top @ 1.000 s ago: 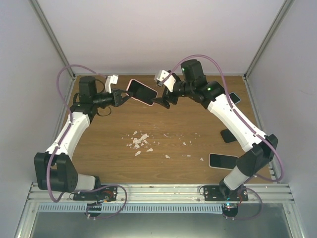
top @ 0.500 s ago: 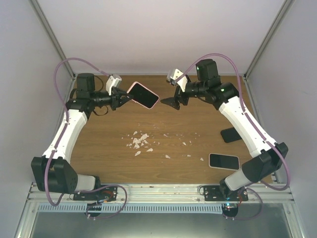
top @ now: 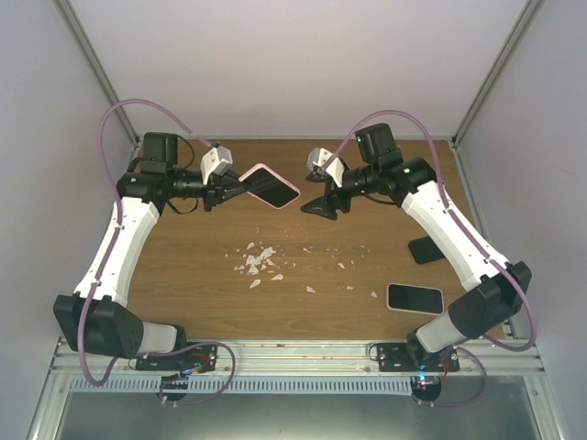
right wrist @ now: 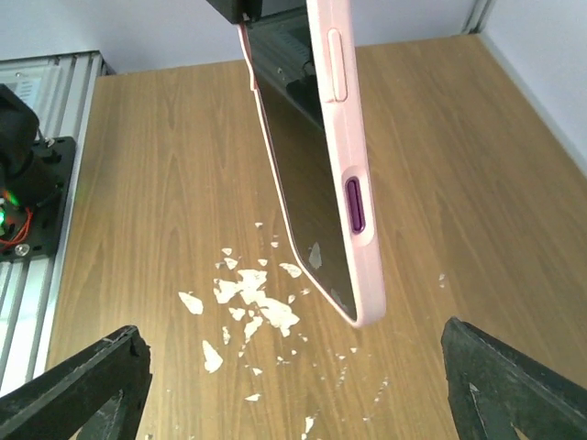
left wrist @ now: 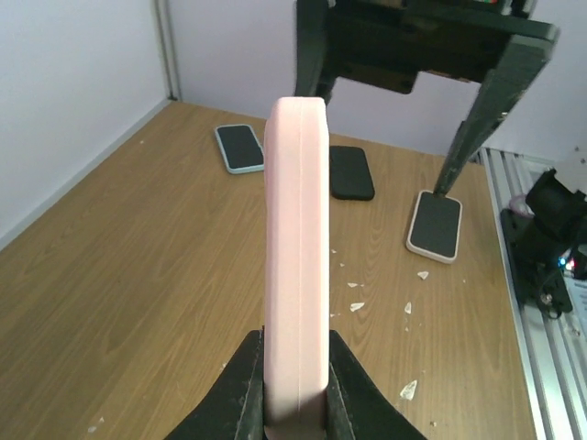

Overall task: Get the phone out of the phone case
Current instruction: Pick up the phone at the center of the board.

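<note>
Left pincer clamps the phone case up midair. Right pincer gapes wide, probably lining up a grab.

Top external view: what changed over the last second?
The right gripper backed off rightward from the pink-cased phone and stands open, apart from it. The left gripper stays shut on it. The phones lying on the table stayed put.

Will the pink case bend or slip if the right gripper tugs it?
The case has a thin rim, so it probably flexes. Its smooth sides may slip. The left gripper pinches one end only, so it might pivot.
</note>
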